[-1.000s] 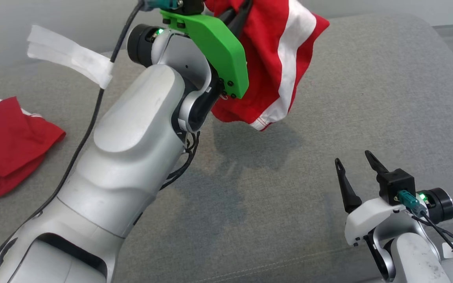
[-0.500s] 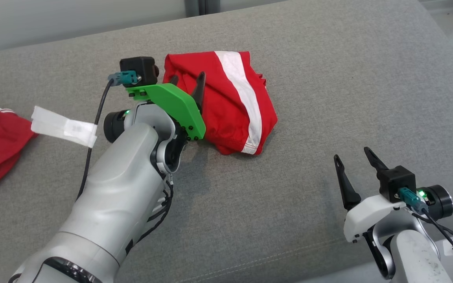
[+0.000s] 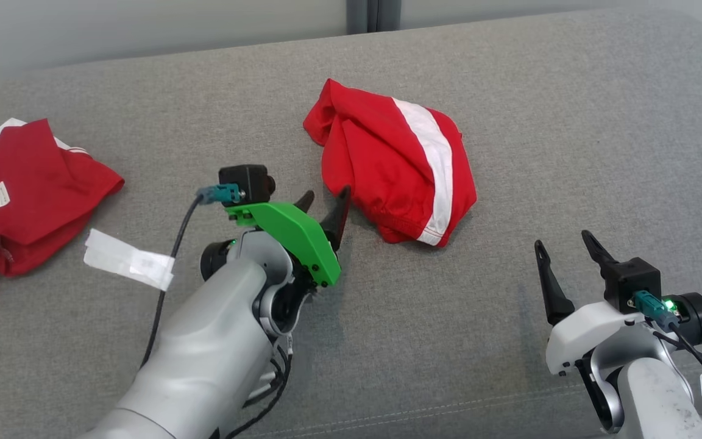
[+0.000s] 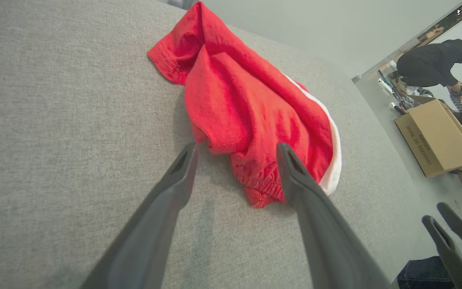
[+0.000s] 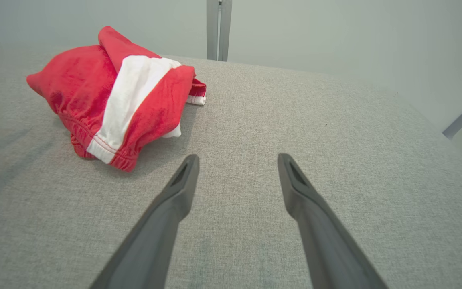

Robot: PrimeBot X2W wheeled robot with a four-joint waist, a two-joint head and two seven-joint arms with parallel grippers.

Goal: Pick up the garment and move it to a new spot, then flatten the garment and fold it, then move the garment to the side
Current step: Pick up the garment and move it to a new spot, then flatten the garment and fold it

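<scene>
Far left: a second red cloth garment with a small white label (image 3: 28, 183) lies crumpled on the grey woven fabric surface (image 3: 570, 122). It is well apart from the work area.

Left of centre: a white paper tag (image 3: 128, 267) hangs on the cable of my left arm.

Left gripper (image 3: 326, 195): my two dark fingers are spread wide and grasp nothing. They slope down toward the grey surface. The tip nearer the centre is just beside the near-left edge of the task garment. I cannot tell whether it touches the cloth.

Centre: the red cloth garment with a broad white stripe (image 3: 387, 177) lies bunched in a loose heap on the grey surface, free of both grippers. An elastic hem faces me and the stripe runs along the heap's right side. In the left wrist view the heap's near edge shows between my finger tips.

Right: my right gripper (image 3: 562, 241) is also spread wide and empty, near the surface's front edge and apart from the garment.

Background, left wrist view: a person in dark clothing (image 4: 431, 64) bends over beside a brown cardboard box (image 4: 435, 136).
</scene>
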